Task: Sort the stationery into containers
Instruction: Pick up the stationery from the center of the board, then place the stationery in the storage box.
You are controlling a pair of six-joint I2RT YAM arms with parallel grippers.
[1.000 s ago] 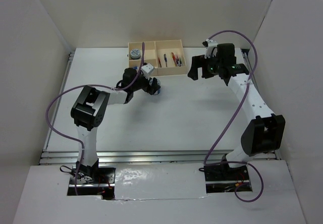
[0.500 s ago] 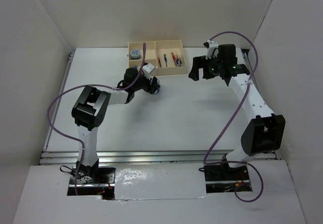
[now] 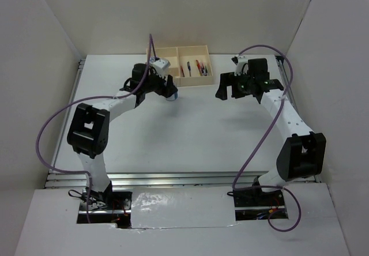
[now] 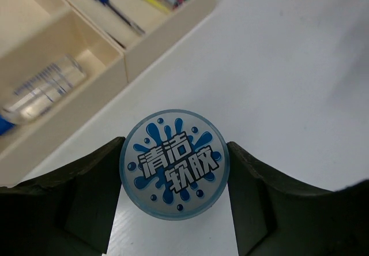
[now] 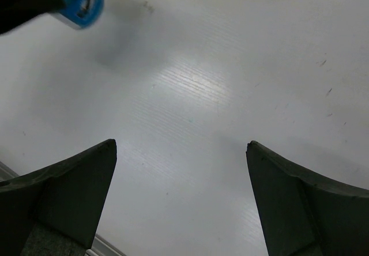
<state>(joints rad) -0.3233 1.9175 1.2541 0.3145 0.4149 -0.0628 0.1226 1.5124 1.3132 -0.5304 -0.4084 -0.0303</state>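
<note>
Nearest you, the two arms rise from their bases at the near edge and reach out over the white surface point(image 3: 190, 135). Your right claw point(image 5: 180, 146) hangs over a bare part of it with its fingers spread wide and nothing between them; from above you find it right of centre, near the box's right end but apart from it. Your left claw point(image 4: 174, 169) is clamped on a round blue-and-white cylinder point(image 4: 174, 164), one dark finger pressed against each side, the printed blue splash face turned up toward the wrist camera. From the right wrist the cylinder shows at the upper left with its shadow lying apart from it, so it looks raised off the surface. It sits just in front of the near wall of the cream-yellow box point(image 4: 173, 25), outside every compartment. Beyond that wall, a small section holds a clear tube point(image 4: 43, 89) with a blue end, lying flat. Farther on, in the large section, you can see the pens point(image 4: 109, 2), blue and red, lying side by side
</note>
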